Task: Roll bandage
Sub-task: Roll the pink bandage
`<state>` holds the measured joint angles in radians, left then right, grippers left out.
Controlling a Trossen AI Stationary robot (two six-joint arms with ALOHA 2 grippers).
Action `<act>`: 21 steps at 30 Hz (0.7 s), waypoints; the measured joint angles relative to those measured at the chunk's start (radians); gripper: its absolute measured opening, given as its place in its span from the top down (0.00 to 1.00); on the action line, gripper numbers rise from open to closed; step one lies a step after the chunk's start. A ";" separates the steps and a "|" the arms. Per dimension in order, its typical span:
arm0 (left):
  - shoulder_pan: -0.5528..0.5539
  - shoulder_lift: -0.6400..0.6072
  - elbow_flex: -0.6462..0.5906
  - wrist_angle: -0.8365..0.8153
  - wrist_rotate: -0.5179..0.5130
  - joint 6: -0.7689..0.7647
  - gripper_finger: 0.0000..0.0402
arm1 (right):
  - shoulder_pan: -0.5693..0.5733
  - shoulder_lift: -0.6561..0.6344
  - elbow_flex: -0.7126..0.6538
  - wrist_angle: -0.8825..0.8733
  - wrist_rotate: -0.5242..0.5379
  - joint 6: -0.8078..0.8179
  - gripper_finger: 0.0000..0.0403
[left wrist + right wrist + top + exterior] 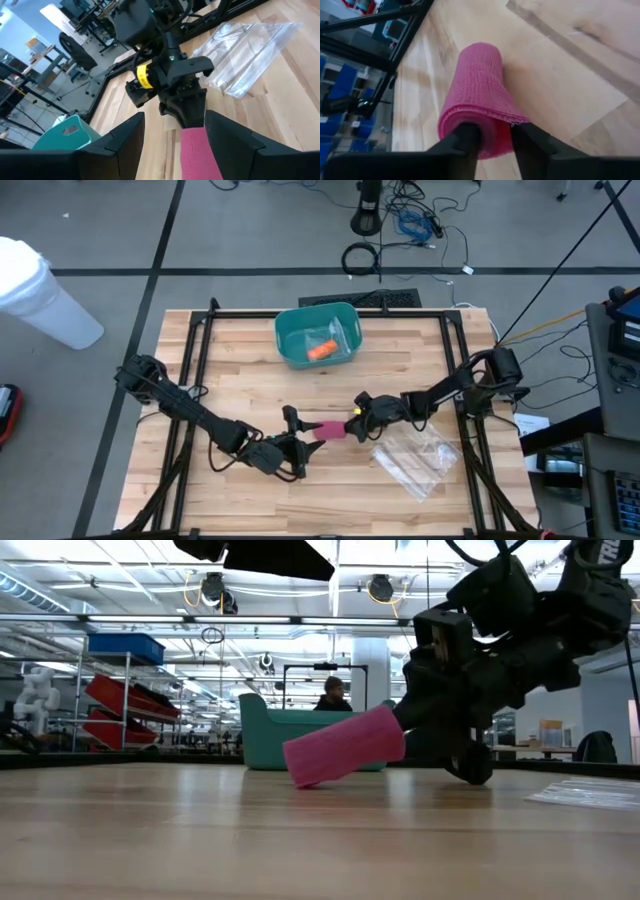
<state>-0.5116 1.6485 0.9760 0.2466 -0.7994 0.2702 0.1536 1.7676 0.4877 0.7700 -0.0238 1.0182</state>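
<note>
Near the worktop's (230, 350) middle, the pink bandage roll (331, 428) tilts, one end resting on the wood, the other pinched by the right claw (356, 420) through its core; the left claw (296, 442), spread, hangs well above it, likely waiting to take over

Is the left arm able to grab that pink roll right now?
No: the left gripper stands open with the pink bandage roll well below its fingers. The right gripper at the roll's far end may crowd it.
</note>
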 joint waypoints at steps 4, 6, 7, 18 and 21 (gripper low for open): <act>0.004 0.000 0.000 -0.002 0.011 0.000 0.47 | -0.018 -0.015 0.000 -0.030 -0.058 0.004 0.65; 0.004 0.000 0.000 -0.003 0.011 0.000 0.47 | -0.024 -0.034 0.000 -0.070 -0.086 -0.010 0.61; 0.004 0.000 0.000 -0.006 0.011 0.000 0.47 | -0.025 -0.047 0.000 -0.096 -0.091 -0.010 0.59; 0.081 0.104 -0.002 0.056 0.244 -0.090 0.47 | -0.041 -0.126 -0.006 -0.203 -0.059 -0.061 0.55; 0.099 0.146 -0.002 0.096 0.247 -0.090 0.47 | -0.042 -0.125 -0.006 -0.216 -0.056 -0.104 0.55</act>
<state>-0.4128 1.7949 0.9741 0.3428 -0.5522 0.1806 0.1120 1.6428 0.4812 0.5544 -0.0803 0.9138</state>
